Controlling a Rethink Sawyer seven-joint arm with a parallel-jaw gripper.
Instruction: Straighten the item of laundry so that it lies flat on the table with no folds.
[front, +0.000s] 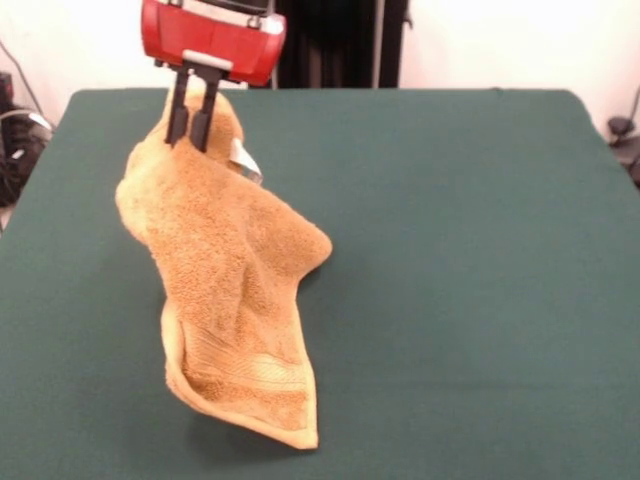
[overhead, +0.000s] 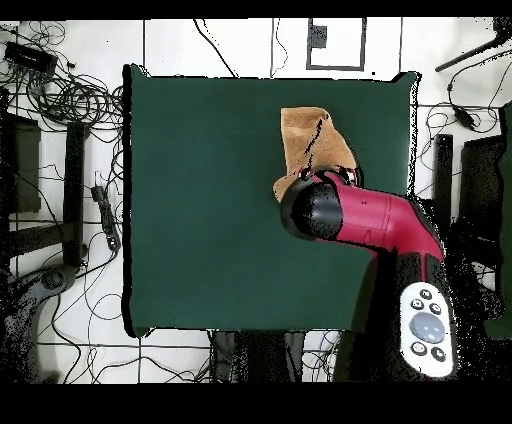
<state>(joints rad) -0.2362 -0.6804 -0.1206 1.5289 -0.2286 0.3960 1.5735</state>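
The golden-orange towel (front: 235, 290) hangs bunched and folded from my gripper (front: 189, 138) over the green table (front: 460, 260). Its upper end is pinched between the black fingers. Its lower end, with the woven border band, trails toward the front edge of the table and seems to rest there. The small white tag loop (front: 248, 160) sticks out just right of the gripper. In the overhead view the towel (overhead: 312, 150) shows near the table's far right part, partly hidden under my red arm (overhead: 370, 215), which also hides the gripper.
Cables and black equipment (overhead: 60, 100) lie on the floor round the table. The white button panel of the arm (overhead: 428, 320) sits beyond the table's near edge. Dark stands (front: 340, 40) are behind the table.
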